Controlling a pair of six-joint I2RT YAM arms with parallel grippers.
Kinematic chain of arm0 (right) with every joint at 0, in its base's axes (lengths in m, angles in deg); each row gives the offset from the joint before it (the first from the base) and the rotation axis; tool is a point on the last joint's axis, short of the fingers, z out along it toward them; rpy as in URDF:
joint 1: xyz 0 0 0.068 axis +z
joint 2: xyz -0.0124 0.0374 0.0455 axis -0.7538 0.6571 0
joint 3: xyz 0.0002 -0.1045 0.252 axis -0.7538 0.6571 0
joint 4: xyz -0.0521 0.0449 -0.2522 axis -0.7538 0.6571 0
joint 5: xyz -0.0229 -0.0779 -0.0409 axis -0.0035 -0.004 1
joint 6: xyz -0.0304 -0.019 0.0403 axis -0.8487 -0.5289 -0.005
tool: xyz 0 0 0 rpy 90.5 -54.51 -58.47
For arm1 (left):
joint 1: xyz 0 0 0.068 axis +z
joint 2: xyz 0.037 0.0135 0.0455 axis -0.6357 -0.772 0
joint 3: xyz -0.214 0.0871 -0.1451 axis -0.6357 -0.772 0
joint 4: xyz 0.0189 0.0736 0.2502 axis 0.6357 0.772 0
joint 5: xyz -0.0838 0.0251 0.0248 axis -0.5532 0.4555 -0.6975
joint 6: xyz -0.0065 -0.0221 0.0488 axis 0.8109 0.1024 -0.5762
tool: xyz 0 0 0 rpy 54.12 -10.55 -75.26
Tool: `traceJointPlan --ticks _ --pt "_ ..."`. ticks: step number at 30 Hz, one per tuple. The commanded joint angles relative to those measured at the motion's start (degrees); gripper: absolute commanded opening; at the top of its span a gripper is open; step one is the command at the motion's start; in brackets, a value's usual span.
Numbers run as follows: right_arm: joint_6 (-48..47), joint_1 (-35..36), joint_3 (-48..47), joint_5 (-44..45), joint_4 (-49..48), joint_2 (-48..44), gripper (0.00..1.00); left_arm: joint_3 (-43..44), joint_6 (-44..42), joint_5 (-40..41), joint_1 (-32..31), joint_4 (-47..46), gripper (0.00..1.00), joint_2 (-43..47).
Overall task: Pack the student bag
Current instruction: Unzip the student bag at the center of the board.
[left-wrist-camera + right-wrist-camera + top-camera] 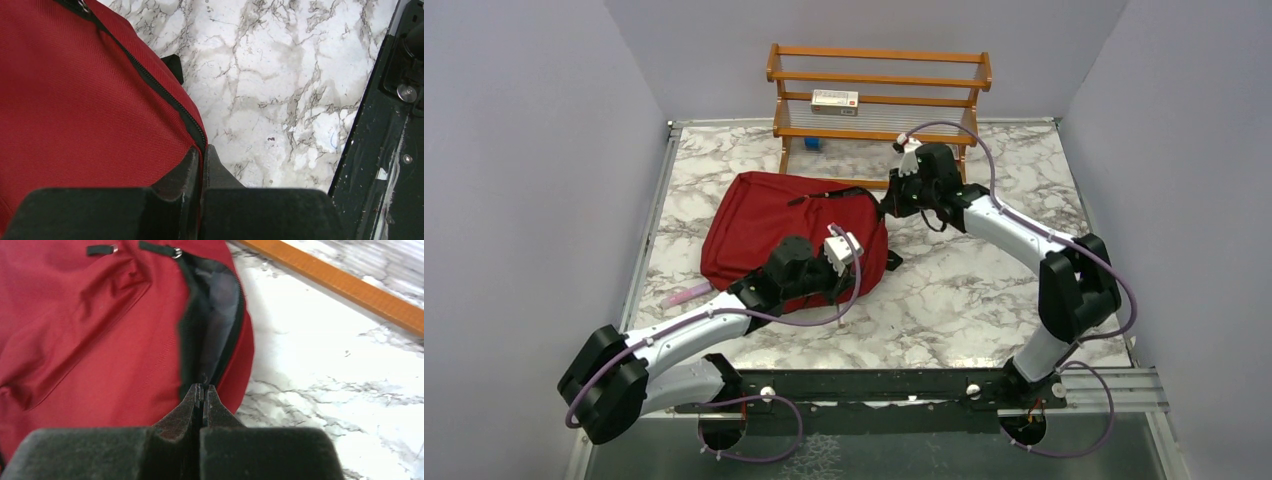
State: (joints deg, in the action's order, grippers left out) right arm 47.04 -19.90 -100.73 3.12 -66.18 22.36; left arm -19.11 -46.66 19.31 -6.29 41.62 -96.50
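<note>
From above, one student bag (774,225), dark red, lies flat on the marbled surface (984,290), left of centre, in front of a wooden rack (879,80). The rack holds one small white box (835,101) with a red label whose print is too small to read. One small blue object (812,143) sits under the rack, and one pink object (686,294) pokes out by the bag's near left edge. The left gripper (856,272) is at the bag's near right edge and the right gripper (887,208) at its far right corner. In the left wrist view, the jaws are pressed together on the bag's edge where the black zipper ends. In the right wrist view, the jaws are closed, tips at the lower end of the unzipped mouth with its grey lining. Whether they pinch fabric is unclear.
</note>
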Motion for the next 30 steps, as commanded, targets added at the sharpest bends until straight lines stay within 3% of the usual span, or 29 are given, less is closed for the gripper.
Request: traceJointPlan --ticks 1,13,19,23,30 --pt "-2.75 -3.77 -4.11 6.44 -7.5 3.69 0.0 -1.61 3.1 -2.87 -1.45 3.75 0.0 2.09" --pt "-2.67 -7.63 -13.3 -0.58 -14.65 10.3 0.0 -2.22 3.23 -2.96 -1.79 5.39 0.0 3.25" --pt "-2.16 -10.21 -18.19 -14.79 -17.25 15.18 0.0 -1.95 2.86 -4.86 -1.85 5.31 0.0 3.14" --pt "-2.93 -10.82 -16.05 -23.47 -18.54 14.05 0.01 -1.91 2.34 -4.45 -1.83 4.71 0.01 4.15" --pt "-3.03 -10.82 -6.71 -30.81 -19.5 6.27 0.01 -1.35 4.15 -0.2 -1.81 -0.3 0.59 7.6"
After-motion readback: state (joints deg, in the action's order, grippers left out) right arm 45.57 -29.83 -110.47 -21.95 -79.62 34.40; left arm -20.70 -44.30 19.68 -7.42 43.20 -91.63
